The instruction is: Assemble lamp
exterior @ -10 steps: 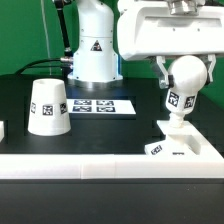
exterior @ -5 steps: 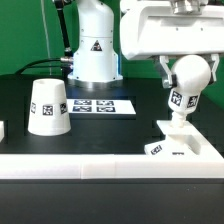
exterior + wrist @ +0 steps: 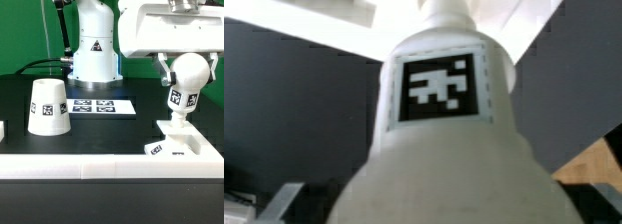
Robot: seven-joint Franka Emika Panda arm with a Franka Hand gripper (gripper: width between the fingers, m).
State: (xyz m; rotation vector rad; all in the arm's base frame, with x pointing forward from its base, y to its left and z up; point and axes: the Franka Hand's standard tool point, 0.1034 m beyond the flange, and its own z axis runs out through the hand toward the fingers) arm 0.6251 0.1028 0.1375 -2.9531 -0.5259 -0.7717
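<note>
Jaws pinching bulb (image 3: 185,90) by round head; bulb upright on base (image 3: 196,144).

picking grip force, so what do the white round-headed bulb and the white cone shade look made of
The white round-headed cylindrical bulb looks like hard plastic, smooth and slightly glossy, with a soft sheen on its head; its square tag seems printed matte paper. The white truncated-cone shade is apparently the same plastic, matte, evenly lit without glints.

The bulb (image 3: 185,88), shade (image 3: 48,107) and base (image 3: 196,148) look like smooth white plastic, faintly glossy, carrying matt printed tags. The tabletop (image 3: 110,130) is matt black.
</note>
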